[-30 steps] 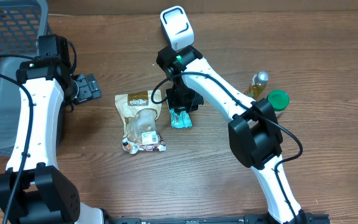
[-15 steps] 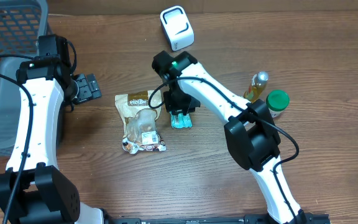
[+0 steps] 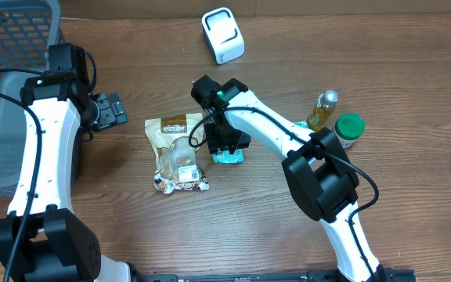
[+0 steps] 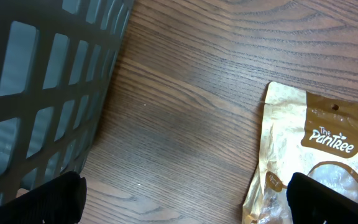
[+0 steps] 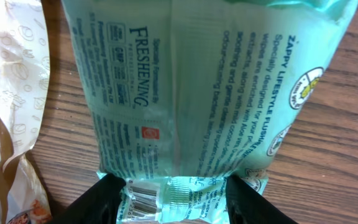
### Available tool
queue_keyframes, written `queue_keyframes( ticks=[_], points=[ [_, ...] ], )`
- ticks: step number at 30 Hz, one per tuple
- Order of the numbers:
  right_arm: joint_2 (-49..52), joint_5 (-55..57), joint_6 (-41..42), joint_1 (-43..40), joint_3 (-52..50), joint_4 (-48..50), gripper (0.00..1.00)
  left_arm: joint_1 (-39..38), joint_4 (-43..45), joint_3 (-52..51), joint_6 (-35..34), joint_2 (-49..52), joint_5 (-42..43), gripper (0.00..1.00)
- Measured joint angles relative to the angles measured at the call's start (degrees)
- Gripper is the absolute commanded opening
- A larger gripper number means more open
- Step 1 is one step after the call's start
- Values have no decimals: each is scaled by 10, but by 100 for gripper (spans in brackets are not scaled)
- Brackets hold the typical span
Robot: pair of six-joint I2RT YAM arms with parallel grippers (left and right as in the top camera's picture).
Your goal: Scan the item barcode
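Observation:
A teal wipes pack lies on the wooden table beside a tan snack pouch. My right gripper stands straight over the pack. In the right wrist view the pack lies flat with its printed back up and a barcode on the sealed end. The right gripper is open, one finger on each side of that end. The white scanner stands at the back. My left gripper hangs open left of the pouch; in its own wrist view the left gripper has mostly bare wood between its fingers.
A grey mesh basket fills the far left, close to the left arm, and shows as a wall in the left wrist view. A yellow bottle and a green-lidded jar stand at the right.
The right arm has shifted slightly toward the table's front, settling lower over the teal pack, and its jaws have widened. The left arm has not moved.

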Motion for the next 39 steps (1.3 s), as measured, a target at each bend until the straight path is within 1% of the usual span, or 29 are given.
queue_keyframes(
  ticks=[7, 10, 14, 17, 19, 20, 34, 39],
  points=[
    [0, 0, 0, 0, 3, -11, 53, 0, 0, 0, 0, 0, 0, 100],
    [3, 0, 0, 0, 23, -53, 53, 0, 0, 0, 0, 0, 0, 100],
    [8, 0, 0, 0, 75, -107, 52, 0, 0, 0, 0, 0, 0, 100],
    [8, 0, 0, 0, 99, -141, 37, 0, 0, 0, 0, 0, 0, 100],
    [8, 0, 2, 0, 100, -159, 31, 0, 0, 0, 0, 0, 0, 99],
    [8, 0, 6, 0, 100, -166, 29, 0, 0, 0, 0, 0, 0, 100],
    [8, 0, 49, 0, 98, -169, 30, 0, 0, 0, 0, 0, 0, 100],
    [8, 0, 59, 0, 71, -136, 30, 0, 0, 0, 0, 0, 0, 99]
  ],
)
